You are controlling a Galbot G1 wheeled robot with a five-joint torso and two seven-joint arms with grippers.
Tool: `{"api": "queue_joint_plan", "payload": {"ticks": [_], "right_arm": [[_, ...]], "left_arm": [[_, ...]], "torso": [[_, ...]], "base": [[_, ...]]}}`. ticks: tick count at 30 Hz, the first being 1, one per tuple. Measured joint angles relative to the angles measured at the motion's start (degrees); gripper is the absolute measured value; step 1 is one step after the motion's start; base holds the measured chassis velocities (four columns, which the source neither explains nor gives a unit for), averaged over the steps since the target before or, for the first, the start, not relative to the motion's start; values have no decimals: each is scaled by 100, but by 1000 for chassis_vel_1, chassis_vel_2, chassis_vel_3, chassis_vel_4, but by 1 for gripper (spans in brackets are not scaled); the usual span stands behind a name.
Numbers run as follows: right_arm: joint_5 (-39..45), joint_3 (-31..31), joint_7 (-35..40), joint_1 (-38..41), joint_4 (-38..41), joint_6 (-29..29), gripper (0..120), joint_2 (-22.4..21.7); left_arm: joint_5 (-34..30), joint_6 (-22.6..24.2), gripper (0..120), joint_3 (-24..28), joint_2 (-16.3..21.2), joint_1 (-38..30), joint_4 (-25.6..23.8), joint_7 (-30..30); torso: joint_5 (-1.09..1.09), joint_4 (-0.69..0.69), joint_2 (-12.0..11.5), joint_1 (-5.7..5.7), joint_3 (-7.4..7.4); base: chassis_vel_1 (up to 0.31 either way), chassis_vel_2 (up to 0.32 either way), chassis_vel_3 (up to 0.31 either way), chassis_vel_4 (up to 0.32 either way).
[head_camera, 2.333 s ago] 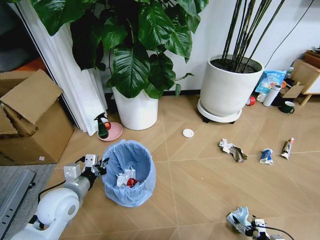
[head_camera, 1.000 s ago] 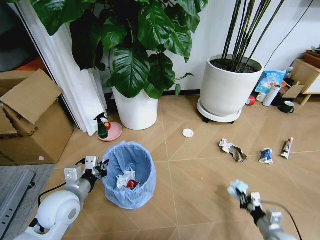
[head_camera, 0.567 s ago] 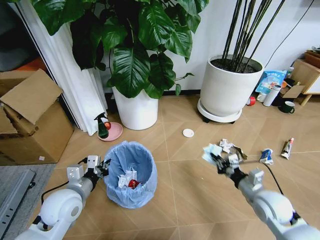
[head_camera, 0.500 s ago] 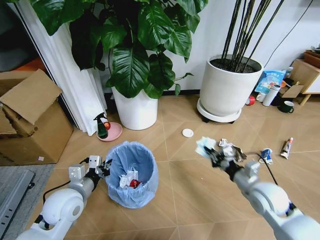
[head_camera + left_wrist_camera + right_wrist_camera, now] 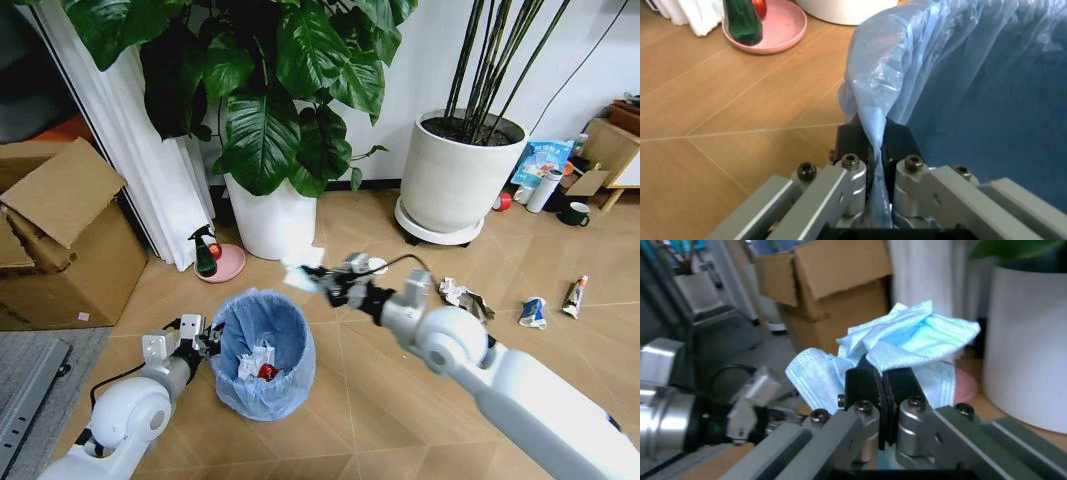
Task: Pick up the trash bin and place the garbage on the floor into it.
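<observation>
The trash bin (image 5: 262, 350), lined with a crinkly light-blue bag, stands on the floor (image 5: 400, 400) at the lower left, with white paper wads and a red can (image 5: 262, 370) inside. My left gripper (image 5: 205, 338) is shut on its left rim; the left wrist view has the bag's edge (image 5: 870, 100) pinched between the left gripper's (image 5: 875, 150) fingers. My right gripper (image 5: 325, 283) hovers just beyond the bin's far rim, shut on a crumpled light-blue piece of garbage (image 5: 303, 268), which looks like a face mask (image 5: 907, 345). On the floor lie a paper wad (image 5: 462, 297), a wrapper (image 5: 532, 312) and a tube (image 5: 575, 295).
Two large white plant pots (image 5: 272, 215) (image 5: 460, 175) stand behind. A pink dish with a green spray bottle (image 5: 207, 255) sits beside the bin. Cardboard boxes (image 5: 60, 240) are at the left, a grey mat (image 5: 30, 370) at the lower left, bottles and a mug (image 5: 574, 213) at the far right.
My right arm has swung from the lower right up and leftward across the floor, carrying the light-blue piece to just beyond the bin's rim. The left gripper has kept hold of the bin.
</observation>
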Motion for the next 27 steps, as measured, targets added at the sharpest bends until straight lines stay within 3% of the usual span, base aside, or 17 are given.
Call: {"api": "queue_joint_plan", "payload": {"ticks": [11, 27], "right_arm": [[-304, -630, -183, 4, -451, -93, 0, 165], [-315, -752, -102, 102, -646, -161, 57, 284]], "left_arm": [[-68, 7, 0, -70, -62, -37, 42, -51], [-58, 1, 0, -90, -138, -82, 104, -52]], "torso": [[0, -2, 0, 0, 0], [0, -1, 0, 0, 0]], "base": [[0, 0, 0, 0], [0, 0, 0, 0]]}}
